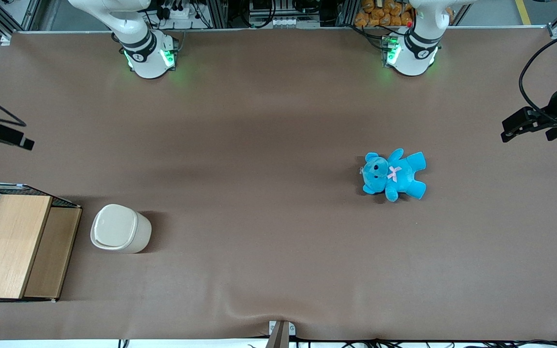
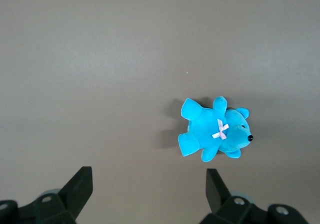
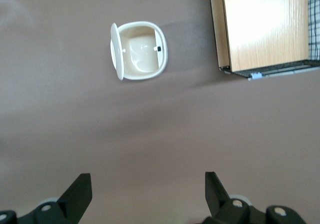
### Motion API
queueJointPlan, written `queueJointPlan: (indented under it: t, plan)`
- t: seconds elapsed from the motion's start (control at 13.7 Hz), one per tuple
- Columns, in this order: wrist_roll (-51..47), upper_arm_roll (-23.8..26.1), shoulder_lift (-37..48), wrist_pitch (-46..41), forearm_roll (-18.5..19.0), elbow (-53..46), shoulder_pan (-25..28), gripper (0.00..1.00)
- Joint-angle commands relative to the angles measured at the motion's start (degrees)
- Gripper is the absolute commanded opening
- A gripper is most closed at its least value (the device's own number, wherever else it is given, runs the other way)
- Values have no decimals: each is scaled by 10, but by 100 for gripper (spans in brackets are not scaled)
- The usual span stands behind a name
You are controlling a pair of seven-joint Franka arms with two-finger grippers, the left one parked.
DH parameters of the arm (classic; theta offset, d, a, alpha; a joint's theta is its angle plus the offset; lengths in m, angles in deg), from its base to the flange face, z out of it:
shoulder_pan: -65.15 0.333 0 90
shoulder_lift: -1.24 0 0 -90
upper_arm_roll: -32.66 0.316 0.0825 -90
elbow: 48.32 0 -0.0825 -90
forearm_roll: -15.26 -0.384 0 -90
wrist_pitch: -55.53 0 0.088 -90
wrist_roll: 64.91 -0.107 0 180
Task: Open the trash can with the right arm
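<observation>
Though the lid looks tipped up, the arm waits well away from the bin.
The trash can (image 1: 121, 235) stands just beside the wooden-topped box (image 1: 12, 246) toward the working arm's end of the table; seen from the wrist, its lid (image 3: 115, 50) stands on edge and the inside shows, so it seems already open. The gripper (image 3: 145, 196) hangs high above the table, fingers spread wide, holding and touching nothing.

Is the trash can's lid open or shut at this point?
Open: the trash can shows its empty inside, lid swung up on edge. The gripper hangs above the table, apart from it, jaws open.
</observation>
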Motion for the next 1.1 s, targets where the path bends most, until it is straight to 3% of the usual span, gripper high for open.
queueJointPlan:
  t: [0.0,1.02]
  plan:
    - [-1,5,62,8,3,69,-5,100]
    - [44,14,72,-3,47,68,-5,100]
